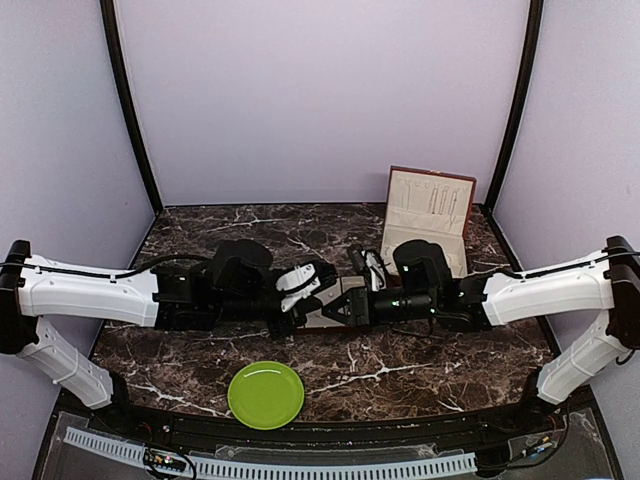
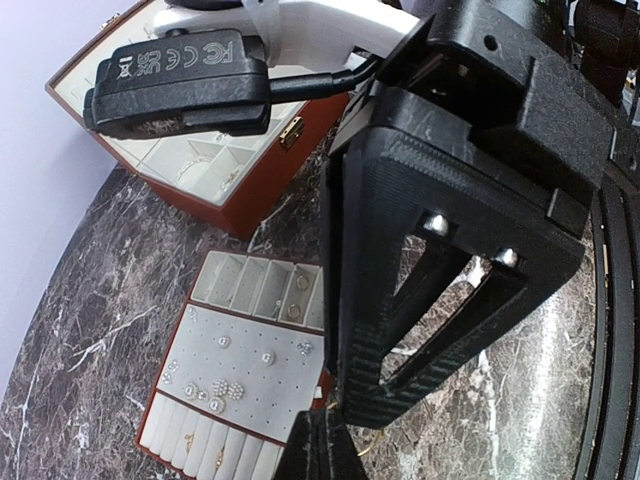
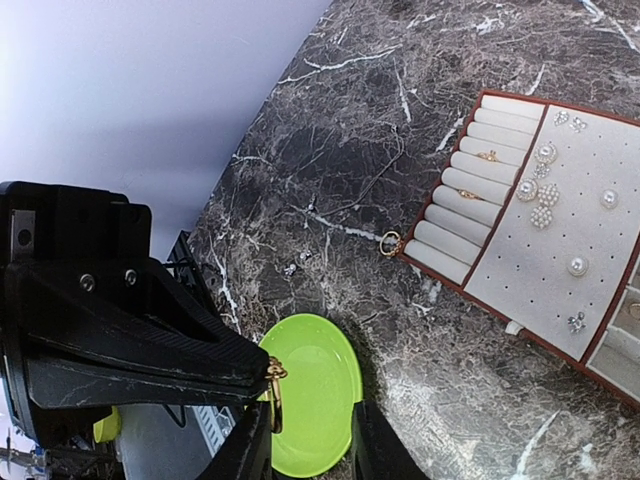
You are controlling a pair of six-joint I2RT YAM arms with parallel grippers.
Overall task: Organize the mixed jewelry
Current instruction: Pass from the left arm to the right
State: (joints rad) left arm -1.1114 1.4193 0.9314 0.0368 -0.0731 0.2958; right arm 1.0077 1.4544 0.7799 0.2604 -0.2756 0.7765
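Observation:
The mixed jewelry is spread out. Pearl and stud pieces (image 3: 545,205) sit on the cream-lined tray (image 3: 600,300), a gold ring (image 3: 390,243) lies at the tray's corner, and two tiny silvery studs (image 3: 295,267) lie on the marble. Both grippers meet over the table's middle. My left gripper (image 2: 322,425) is shut, and another gold ring (image 3: 273,392) hangs from its tip (image 3: 250,368). That ring is between the fingers of my right gripper (image 3: 312,440), close against one finger (image 3: 250,445). The right jaws stand apart, with the green plate (image 3: 325,385) showing between them.
The reddish-brown box (image 1: 428,215) stands open at the back right, also seen in the left wrist view (image 2: 260,185). The green plate (image 1: 266,394) lies near the front edge. Tray compartments (image 2: 255,285) hold two rings. The arms hide most of the tray from above.

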